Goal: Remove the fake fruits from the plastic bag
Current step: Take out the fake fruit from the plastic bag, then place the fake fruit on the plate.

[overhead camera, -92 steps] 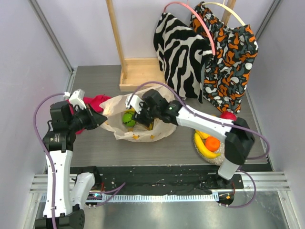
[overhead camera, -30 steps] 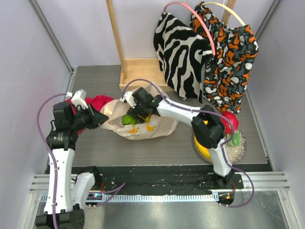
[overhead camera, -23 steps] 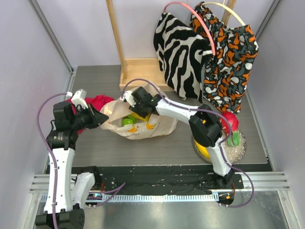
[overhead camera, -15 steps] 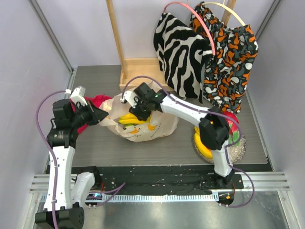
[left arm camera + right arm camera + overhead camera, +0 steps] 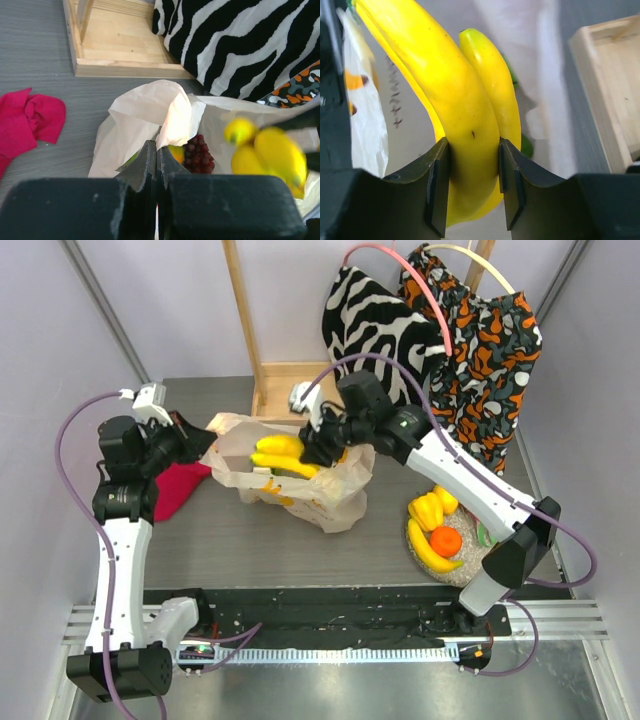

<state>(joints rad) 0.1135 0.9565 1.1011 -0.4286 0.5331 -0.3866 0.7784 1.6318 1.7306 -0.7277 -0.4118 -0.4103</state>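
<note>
Mid-extraction: clamping bananas [image 5: 278, 452] in right jaws over the plastic bag [image 5: 335, 505], pinching its rim with left jaws; probably carrying toward 4 o'clock next

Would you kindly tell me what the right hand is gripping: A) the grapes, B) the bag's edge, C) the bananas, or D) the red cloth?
C: the right wrist view shows the right hand shut on the bananas, while the left hand pinches the bag.

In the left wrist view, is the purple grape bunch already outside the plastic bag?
No, the purple grape bunch lies inside the open mouth of the plastic bag, behind its lifted edge.
</note>
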